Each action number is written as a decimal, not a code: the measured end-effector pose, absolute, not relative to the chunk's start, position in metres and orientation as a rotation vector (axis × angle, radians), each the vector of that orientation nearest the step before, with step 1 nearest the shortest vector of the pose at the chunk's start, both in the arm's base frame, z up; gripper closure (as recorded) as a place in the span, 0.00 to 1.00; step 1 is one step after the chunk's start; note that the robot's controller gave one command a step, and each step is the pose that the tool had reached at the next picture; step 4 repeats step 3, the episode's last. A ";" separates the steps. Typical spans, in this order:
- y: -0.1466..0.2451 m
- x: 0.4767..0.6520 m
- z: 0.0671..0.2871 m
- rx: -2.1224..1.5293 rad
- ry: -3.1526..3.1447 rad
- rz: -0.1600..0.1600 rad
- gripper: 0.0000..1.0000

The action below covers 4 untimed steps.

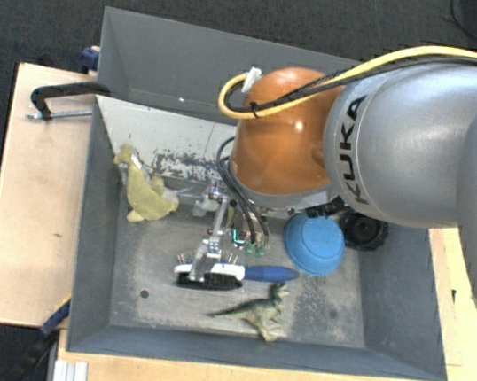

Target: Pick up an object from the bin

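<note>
Bin (pixel 90 251): grey metal with sloped walls; its few loose things lay spread over the floor, mostly towards the middle and near side.
Arm (pixel 425 143): a thick silver body that came in from the right and hung over the bin's far right part, with a yellow cable looped across it.
Orange cover (pixel 278 138): a rounded shell at the wrist, above the middle of the bin near the far wall.
Blue cup (pixel 312 244): a round blue piece right of centre, just beside the wrist hardware.
Yellow crumpled piece (pixel 146 196): soft-looking, at the far left of the floor, well apart from the gripper.
Black round thing (pixel 365 232): right of the blue cup and partly under the arm; its kind could not be told.
Green dinosaur toy (pixel 257 312): on the near side of the floor, just in front of the blue brush handle.
Black-and-white brush head: small, long and flat, in the middle of the floor, directly below the gripper.
Blue brush handle: lay level, its left end joined to the black-and-white brush head.
Gripper (pixel 208 257): pointed straight down, its tip at or touching the black-and-white brush head; whether it stood wide, narrow or clamped on anything could not be told.
</note>
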<state>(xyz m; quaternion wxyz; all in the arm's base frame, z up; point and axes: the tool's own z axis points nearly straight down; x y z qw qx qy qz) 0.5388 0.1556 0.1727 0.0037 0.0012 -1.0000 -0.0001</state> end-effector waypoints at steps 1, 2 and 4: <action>0.082 0.527 0.070 -0.062 -3.146 -0.005 0.00; 0.083 0.531 0.075 -0.060 -3.159 -0.007 1.00; 0.089 0.523 0.218 -0.090 -3.151 -0.005 1.00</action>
